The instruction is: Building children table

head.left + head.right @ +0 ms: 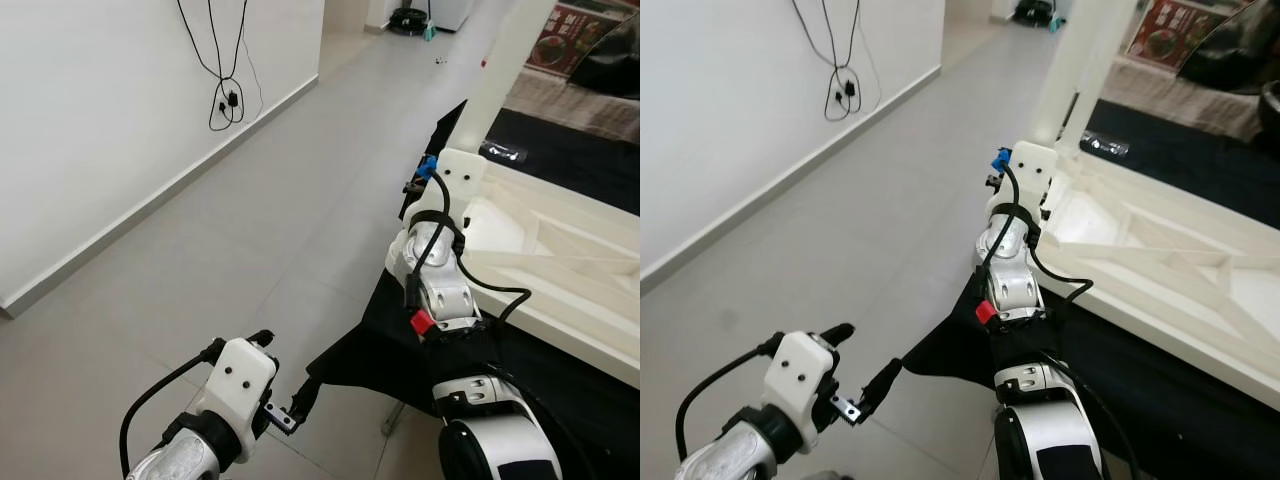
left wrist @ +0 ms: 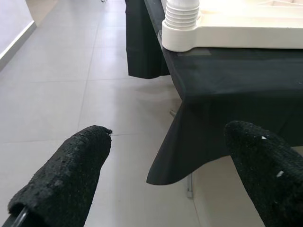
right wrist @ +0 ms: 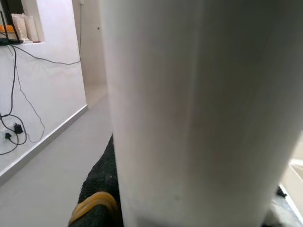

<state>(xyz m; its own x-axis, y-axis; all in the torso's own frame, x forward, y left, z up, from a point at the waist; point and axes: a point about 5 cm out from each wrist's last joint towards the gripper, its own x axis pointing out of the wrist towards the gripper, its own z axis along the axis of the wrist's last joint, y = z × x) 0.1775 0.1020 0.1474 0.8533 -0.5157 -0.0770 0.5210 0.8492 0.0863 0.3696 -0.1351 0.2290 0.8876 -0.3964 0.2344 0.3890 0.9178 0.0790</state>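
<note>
Right pincer (image 1: 1032, 170) clenched on white table leg (image 1: 497, 75) — steadying it upright at the upturned tabletop's (image 1: 560, 250) corner socket — left pincer (image 2: 165, 156) released, idle.

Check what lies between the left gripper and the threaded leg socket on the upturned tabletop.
In the left wrist view, bare grey floor and the hanging edge of the black cloth lie between the open left gripper and the threaded socket.

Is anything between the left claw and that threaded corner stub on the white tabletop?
Nothing visible. The left claw is open above the floor; the threaded stub lies straight ahead past the black cloth's edge. The right claw is at the white leg.
</note>
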